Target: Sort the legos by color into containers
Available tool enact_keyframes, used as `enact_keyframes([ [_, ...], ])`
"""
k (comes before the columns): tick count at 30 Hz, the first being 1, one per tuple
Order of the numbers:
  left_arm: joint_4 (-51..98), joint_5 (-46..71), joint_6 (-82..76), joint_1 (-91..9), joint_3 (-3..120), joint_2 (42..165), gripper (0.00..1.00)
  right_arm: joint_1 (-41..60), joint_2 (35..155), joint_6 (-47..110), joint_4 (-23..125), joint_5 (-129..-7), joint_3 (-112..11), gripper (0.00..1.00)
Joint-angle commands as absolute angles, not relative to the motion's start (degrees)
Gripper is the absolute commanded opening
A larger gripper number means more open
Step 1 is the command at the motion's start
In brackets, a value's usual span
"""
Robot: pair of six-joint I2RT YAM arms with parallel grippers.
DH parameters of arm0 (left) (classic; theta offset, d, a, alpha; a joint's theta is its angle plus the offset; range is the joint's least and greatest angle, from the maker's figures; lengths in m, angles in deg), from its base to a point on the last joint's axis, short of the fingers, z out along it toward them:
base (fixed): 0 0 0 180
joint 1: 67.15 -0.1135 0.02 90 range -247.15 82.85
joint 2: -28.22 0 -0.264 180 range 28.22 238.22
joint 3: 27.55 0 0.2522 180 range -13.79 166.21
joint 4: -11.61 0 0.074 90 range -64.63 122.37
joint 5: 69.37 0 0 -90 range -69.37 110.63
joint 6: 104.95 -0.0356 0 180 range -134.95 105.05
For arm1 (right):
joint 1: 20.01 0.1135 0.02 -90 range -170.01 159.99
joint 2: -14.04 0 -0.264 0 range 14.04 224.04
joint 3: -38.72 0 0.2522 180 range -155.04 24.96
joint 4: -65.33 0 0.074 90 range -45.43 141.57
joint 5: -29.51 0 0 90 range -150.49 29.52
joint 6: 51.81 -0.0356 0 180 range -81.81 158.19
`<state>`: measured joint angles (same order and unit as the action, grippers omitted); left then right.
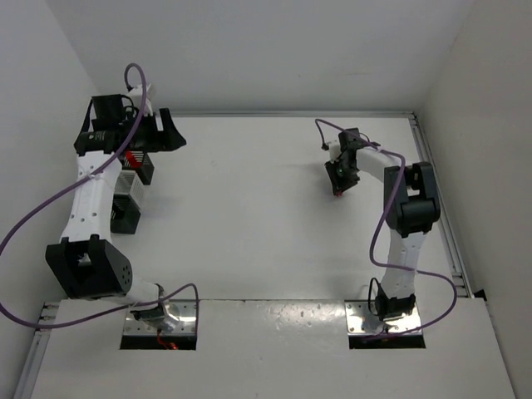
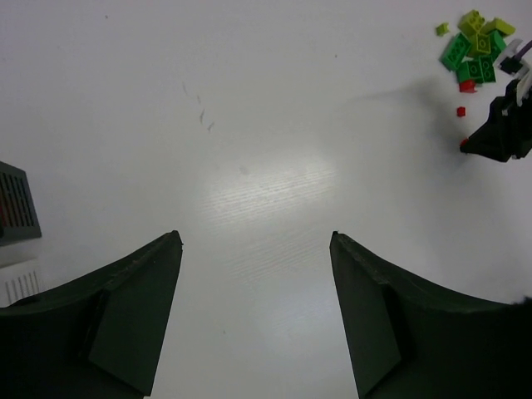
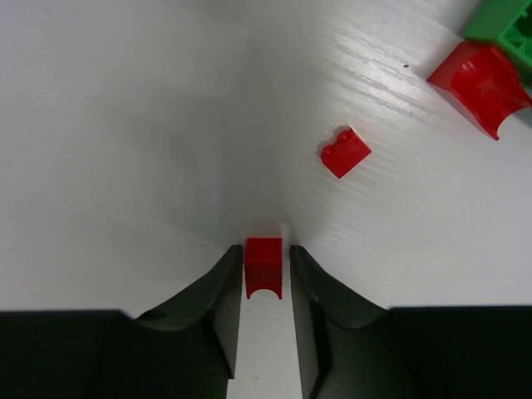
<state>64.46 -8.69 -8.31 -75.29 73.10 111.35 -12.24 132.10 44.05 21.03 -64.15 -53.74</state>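
Observation:
My right gripper (image 3: 264, 249) is down at the table with its jaws closed on a small red lego (image 3: 263, 266); in the top view it (image 1: 337, 184) is at the right back. A loose red lego (image 3: 346, 153), a red arched lego (image 3: 482, 76) and a green lego (image 3: 509, 23) lie just beyond it. The left wrist view shows the pile of green, yellow-green and red legos (image 2: 474, 50) far right. My left gripper (image 2: 256, 239) is open and empty, beside the containers: a black bin holding red pieces (image 1: 138, 166), a white bin (image 1: 129, 184) and a black bin (image 1: 125, 214).
The table's back wall and side walls enclose the white surface (image 1: 249, 216). A purple cable (image 1: 50, 199) loops off the left arm. The black bin (image 2: 17, 199) and white bin (image 2: 21, 278) show at the left edge of the left wrist view.

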Motion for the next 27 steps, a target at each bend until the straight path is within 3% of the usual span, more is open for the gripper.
enact_keyframes([
  [1,63.08,-9.61,-8.44,-74.44,71.47,109.16,0.78,-12.01,133.57,45.21,22.39,-63.21,-55.55,0.25],
  [3,62.55,-10.56,-9.05,-74.44,69.80,108.11,0.78,-12.01,133.57,45.22,21.86,-63.21,-55.03,0.15],
  [6,60.36,-16.60,-9.06,-74.44,64.97,106.80,0.78,-12.01,129.98,45.22,20.81,-67.06,-53.88,0.11],
  [9,53.19,-28.44,-7.84,-74.44,56.02,102.68,0.79,-12.01,123.48,42.68,18.97,-79.43,-53.88,0.09],
  [14,36.46,-32.37,0.69,-67.96,41.95,92.21,0.85,-8.78,119.59,30.22,17.81,-108.27,-56.68,0.08],
  [22,34.34,-24.83,-4.13,-52.31,37.10,89.92,0.85,-3.05,112.83,3.15,41.00,-126.30,-45.36,0.08],
  [27,34.34,-18.76,-7.99,-42.82,39.46,94.22,0.79,-1.91,115.54,-21.11,61.79,-131.32,-40.09,0.08],
])
